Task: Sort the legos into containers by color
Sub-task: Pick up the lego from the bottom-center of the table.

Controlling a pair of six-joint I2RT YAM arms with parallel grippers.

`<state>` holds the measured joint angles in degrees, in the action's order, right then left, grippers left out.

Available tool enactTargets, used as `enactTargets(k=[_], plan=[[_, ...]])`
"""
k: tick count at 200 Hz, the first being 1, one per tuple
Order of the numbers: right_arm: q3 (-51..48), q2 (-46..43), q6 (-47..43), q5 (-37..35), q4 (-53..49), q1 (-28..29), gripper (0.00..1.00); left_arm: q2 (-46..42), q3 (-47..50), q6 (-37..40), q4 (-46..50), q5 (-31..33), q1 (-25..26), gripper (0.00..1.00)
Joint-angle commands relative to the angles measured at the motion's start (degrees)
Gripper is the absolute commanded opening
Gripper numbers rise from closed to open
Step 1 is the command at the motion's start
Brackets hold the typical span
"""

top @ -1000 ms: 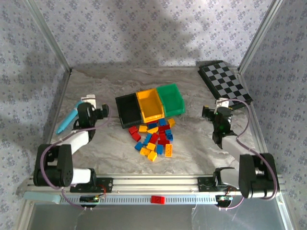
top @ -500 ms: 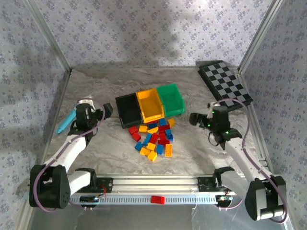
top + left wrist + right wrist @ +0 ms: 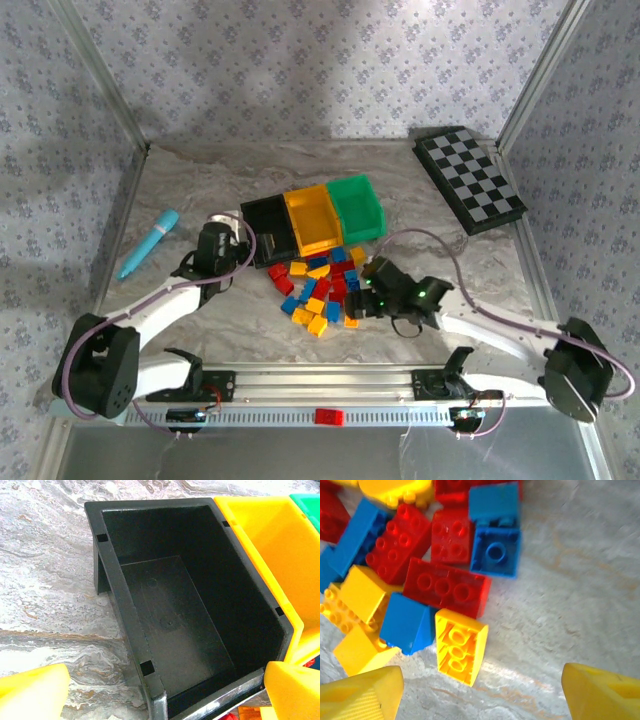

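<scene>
Marbled tabletop, and both my arms have just swung in from the sides: right gripper, fingers apart, over the lego pile with a yellow brick just ahead, left gripper, also spread, facing the empty black bin.

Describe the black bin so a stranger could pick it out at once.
On the marbled table, just past the heap of legos, three open bins stand side by side. The black bin is at the left end of that row, next to the yellow bin. It alone is black; the green bin ends the row.
</scene>
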<state>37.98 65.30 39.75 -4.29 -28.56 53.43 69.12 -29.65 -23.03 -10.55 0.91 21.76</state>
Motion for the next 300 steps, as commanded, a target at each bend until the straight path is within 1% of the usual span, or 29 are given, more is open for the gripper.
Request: enactTargets(k=[1, 13, 28, 51, 63, 81, 112, 141, 162, 187, 215, 249, 300], plan=[[3.7, 4.9, 5.1, -6.3, -3.8, 4.3, 0.83, -3.7, -0.9, 1.6, -0.1, 1.4, 0.2, 1.00], [5.5, 8.3, 5.4, -6.3, -3.3, 5.3, 0.82, -5.5, 0.1, 2.1, 0.0, 3.0, 0.2, 1.00], [7.4, 12.1, 5.7, -6.4, -2.8, 6.5, 0.77, -7.2, 0.8, 2.1, 0.8, 5.6, 0.1, 1.00], [8.3, 16.1, 7.2, -6.5, -1.8, 7.3, 0.72, -8.2, 1.1, 2.0, 1.2, 6.0, -0.1, 1.00], [8.2, 17.2, 7.8, -6.0, -1.6, 7.2, 0.69, -8.0, 1.3, 1.9, 1.1, 6.3, -0.2, 1.00], [7.5, 17.9, 8.0, -6.0, -0.8, 7.3, 0.59, -7.1, 1.0, 1.4, 1.1, 5.9, -0.2, 1.00], [6.9, 18.4, 8.7, -6.1, -0.8, 6.9, 0.48, -6.0, 0.6, 1.3, 1.0, 5.7, -0.2, 1.00], [5.7, 19.5, 9.6, -5.9, -0.2, 6.0, 0.48, -6.1, 0.6, 1.3, 1.1, 5.4, -0.2, 1.00], [5.6, 19.3, 9.6, -5.3, 0.1, 5.7, 0.49, -6.4, 0.5, 1.5, 1.6, 6.5, -0.3, 1.00], [6.0, 18.7, 9.5, -5.0, -2.1, 6.0, 0.49, -7.3, 0.7, 1.6, 2.0, 6.8, -0.3, 1.00], [5.4, 14.8, 10.9, -4.5, -5.5, 7.0, 0.49, -7.7, 0.8, 1.6, 2.0, 7.4, -0.4, 1.00], [3.6, 11.3, 13.3, -4.0, -5.5, 7.0, 0.51, -7.8, 1.1, 1.3, 1.7, 7.5, -0.5, 1.00], [7.0, 15.2, 11.3, -3.2, -3.5, 7.3, 0.56, -7.7, 0.8, 1.1, 2.1, 7.6, -0.6, 1.00]])
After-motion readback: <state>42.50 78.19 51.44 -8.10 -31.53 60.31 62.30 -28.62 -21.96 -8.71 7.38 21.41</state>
